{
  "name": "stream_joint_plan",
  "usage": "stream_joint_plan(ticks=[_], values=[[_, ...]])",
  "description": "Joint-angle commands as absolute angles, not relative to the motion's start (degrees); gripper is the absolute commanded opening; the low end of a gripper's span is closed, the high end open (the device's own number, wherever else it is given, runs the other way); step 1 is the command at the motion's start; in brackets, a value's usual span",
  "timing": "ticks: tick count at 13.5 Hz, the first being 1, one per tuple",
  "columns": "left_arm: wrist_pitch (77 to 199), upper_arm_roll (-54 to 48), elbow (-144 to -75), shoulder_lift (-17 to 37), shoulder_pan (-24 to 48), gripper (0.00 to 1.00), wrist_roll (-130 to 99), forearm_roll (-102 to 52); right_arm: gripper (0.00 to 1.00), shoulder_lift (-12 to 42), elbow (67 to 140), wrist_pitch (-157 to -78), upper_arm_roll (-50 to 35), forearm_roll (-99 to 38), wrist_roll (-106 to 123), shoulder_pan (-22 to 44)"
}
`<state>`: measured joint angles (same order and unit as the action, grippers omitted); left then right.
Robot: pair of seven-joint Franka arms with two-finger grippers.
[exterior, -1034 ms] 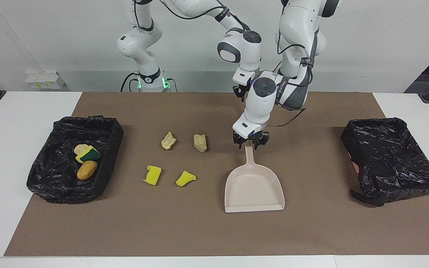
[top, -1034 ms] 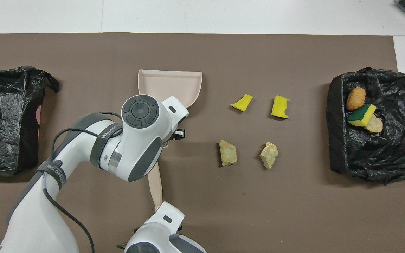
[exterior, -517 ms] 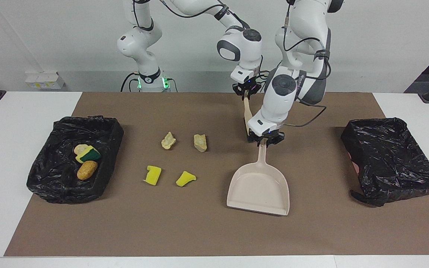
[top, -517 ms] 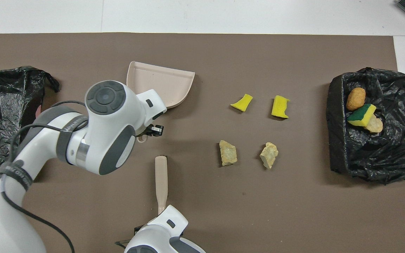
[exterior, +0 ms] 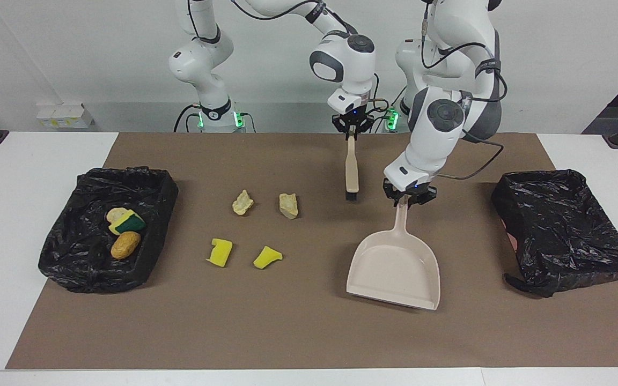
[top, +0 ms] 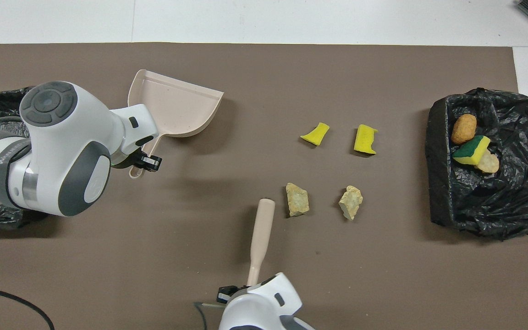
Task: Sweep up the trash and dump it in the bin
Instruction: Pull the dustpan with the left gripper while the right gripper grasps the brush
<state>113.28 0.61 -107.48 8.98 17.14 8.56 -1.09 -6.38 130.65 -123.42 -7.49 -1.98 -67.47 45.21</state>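
Facing view: left tool (exterior: 410, 199) clamps dustpan (exterior: 395, 268) handle, right tool (exterior: 351, 130) clamps brush (exterior: 351, 174); no legible writing.

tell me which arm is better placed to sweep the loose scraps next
Right, probably. The right gripper holds the brush just beside the beige chunk; the left gripper holds the dustpan.

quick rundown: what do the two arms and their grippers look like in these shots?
Both arms, left arm and right arm, have glossy white shells with dark grey joint bands and round grey end caps. Black cables run along them, strapped on; the left arm's strap bears lettering too small to read. The left gripper and right gripper are small, black, on white wrist blocks. Green lights glow at the bases.
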Motion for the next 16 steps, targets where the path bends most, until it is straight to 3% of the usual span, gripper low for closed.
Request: stream_joint_plan(ticks=[1, 6, 12, 16], values=[[112.68, 0.18, -108.1, 6.95, 16.09, 0.0, 25.49, -0.97, 0.0, -14.3, 136.74, -120.59, -7.91, -3.34, -67.5, 39.4], [110.13, 0.18, -112.92, 2.82, 16.26, 0.0, 45.57, -0.88, 0.0, -15.29, 137.81, -112.95, -7.82, -0.1, -67.41, 32.36], [118.19, -0.09, -129.7, -6.67, 19.32, 0.0, 51.06, 1.4, 0.0, -14.94, 140.18, -113.11, -7.82, 4.12, -57.22, 24.08], [122.41, -0.44, -131.75, -7.03, 20.92, 0.0, 50.54, 4.9, 0.0, -12.75, 140.36, -114.69, -8.0, 3.08, -54.95, 23.03]])
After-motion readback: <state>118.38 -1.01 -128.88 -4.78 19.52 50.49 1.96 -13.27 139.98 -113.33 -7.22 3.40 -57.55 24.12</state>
